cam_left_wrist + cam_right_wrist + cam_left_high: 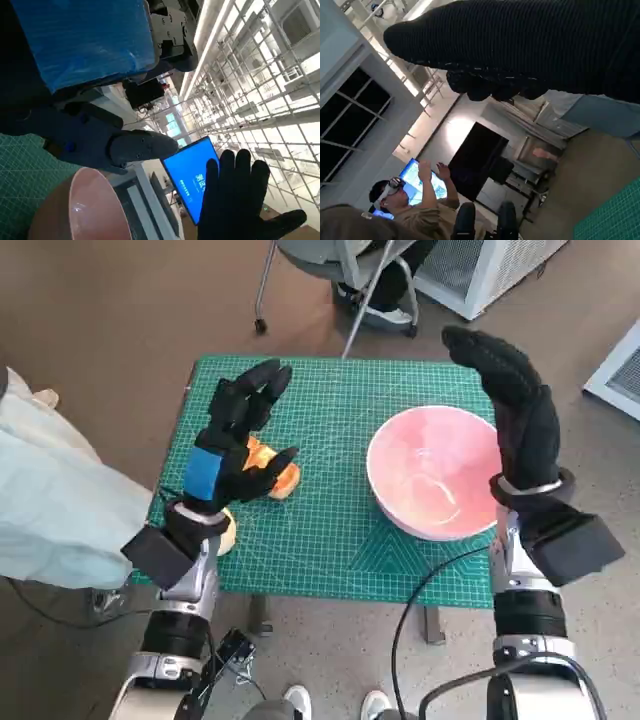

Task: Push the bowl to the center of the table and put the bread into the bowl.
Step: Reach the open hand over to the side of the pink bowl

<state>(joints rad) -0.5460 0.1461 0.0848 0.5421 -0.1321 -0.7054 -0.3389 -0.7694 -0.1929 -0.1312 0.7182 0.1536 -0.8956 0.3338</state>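
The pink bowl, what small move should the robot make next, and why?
Probably bring the right hand down against the outer side of the pink bowl and nudge it toward the table's middle. The bowl sits near the right edge, that hand is raised beside it holding nothing, and the bread lies by the left hand.

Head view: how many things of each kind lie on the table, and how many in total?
Bowl: 1
Bread: 2 pieces seen, one partly hidden by the left hand, one near the table's edge
Total: 3
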